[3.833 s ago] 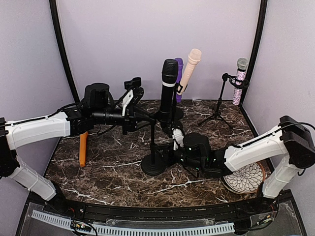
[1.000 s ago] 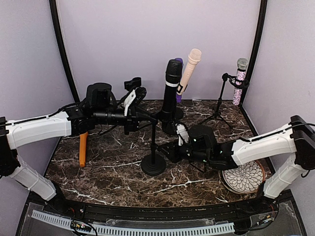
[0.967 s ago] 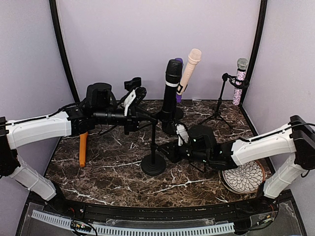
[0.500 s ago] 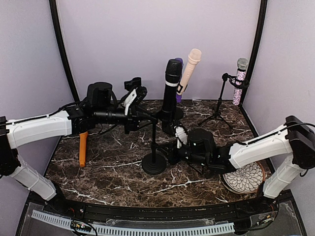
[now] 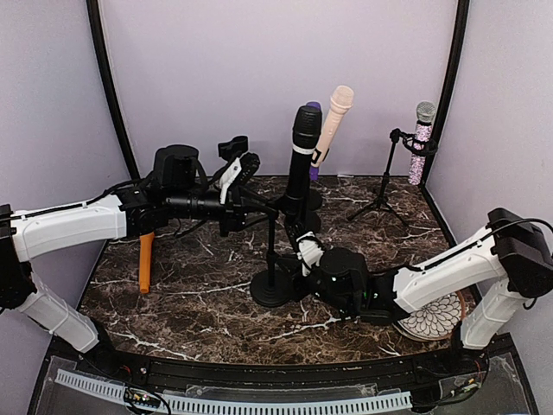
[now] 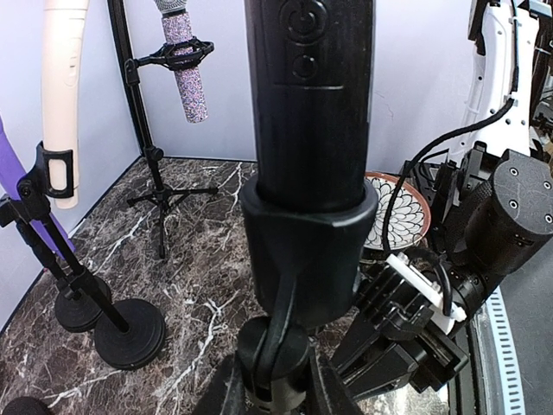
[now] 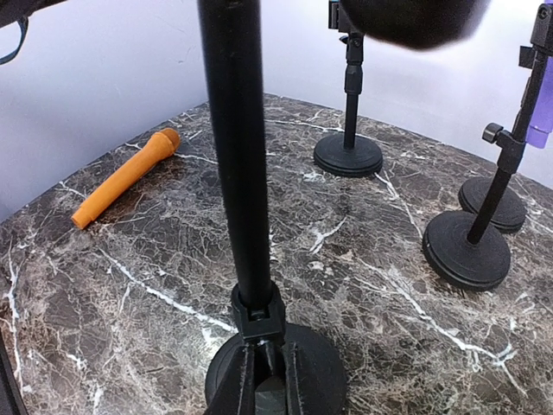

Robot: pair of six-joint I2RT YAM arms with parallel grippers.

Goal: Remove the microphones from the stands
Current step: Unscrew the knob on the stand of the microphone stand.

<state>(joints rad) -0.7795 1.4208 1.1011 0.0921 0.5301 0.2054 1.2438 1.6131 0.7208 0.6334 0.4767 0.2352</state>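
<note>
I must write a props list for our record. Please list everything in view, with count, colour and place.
black microphone: 1, black, upright in the middle stand's clip
middle stand: 1, black, round base, in the centre
purple microphone: 1, purple, in a stand behind, mostly hidden
cream microphone: 1, cream, tilted in a stand at the back
glitter microphone: 1, pink with silver head, in the tripod stand, back right
orange microphone: 1, orange, lying flat, left side
empty stand: 1, black, back left
bowl: 1, white with dark pattern, front right
table: 1, dark marble
left claw: 1, black, closed on the middle stand under the clip
right claw: 1, black, closed low on the same stand's pole
</note>
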